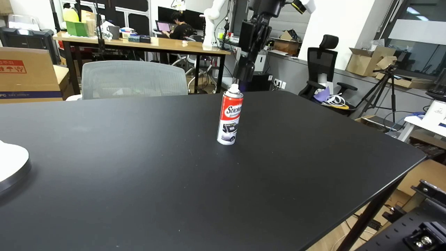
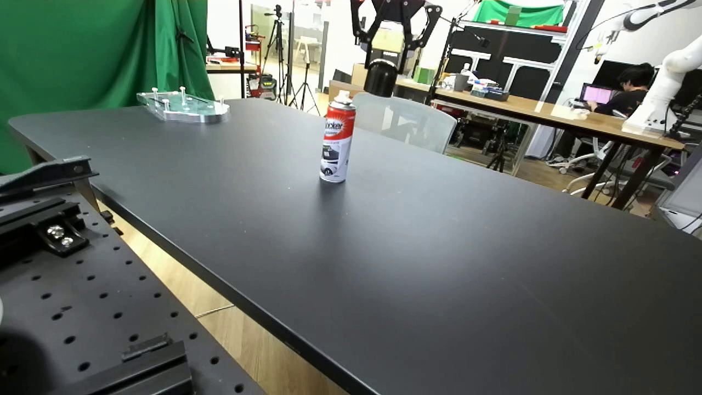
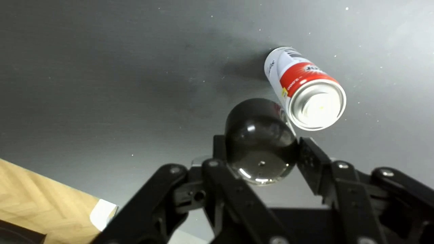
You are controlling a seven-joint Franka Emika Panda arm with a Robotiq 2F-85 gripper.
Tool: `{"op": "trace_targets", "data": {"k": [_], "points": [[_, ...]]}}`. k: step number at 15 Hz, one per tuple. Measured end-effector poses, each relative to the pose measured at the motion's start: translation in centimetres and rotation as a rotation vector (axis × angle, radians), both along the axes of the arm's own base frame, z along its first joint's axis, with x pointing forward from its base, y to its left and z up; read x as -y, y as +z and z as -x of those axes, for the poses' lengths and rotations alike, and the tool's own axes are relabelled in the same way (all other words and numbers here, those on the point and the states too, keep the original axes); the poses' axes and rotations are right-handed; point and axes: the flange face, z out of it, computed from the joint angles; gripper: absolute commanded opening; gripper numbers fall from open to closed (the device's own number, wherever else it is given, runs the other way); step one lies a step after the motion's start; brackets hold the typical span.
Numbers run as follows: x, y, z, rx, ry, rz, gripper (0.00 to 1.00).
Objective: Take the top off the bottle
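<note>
The bottle point(image 2: 337, 140) is a small spray can with a red and white label, upright on the dark table. It also shows in an exterior view point(image 1: 230, 116) and in the wrist view point(image 3: 305, 86). Its white nozzle is bare. My gripper point(image 2: 386, 63) is shut on the top point(image 2: 380, 78), a black round cap. In the wrist view the gripper point(image 3: 260, 149) has a finger on each side of the top point(image 3: 261, 132). The top is in the air, apart from the bottle, above and to one side of it.
The dark table point(image 1: 156, 174) has a white round-edged object point(image 1: 12, 162) at one side. A clear plate with pegs point(image 2: 184, 106) lies at a far corner. A grey mesh chair point(image 1: 134, 78) stands behind the table. A perforated black mount point(image 2: 109, 307) is beside the table edge.
</note>
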Motion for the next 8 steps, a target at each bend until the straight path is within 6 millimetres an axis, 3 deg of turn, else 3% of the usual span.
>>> {"op": "trace_targets", "data": {"k": [8], "points": [[4.2,-1.8,0.5,-0.034,-0.112,0.025,0.31]]}}
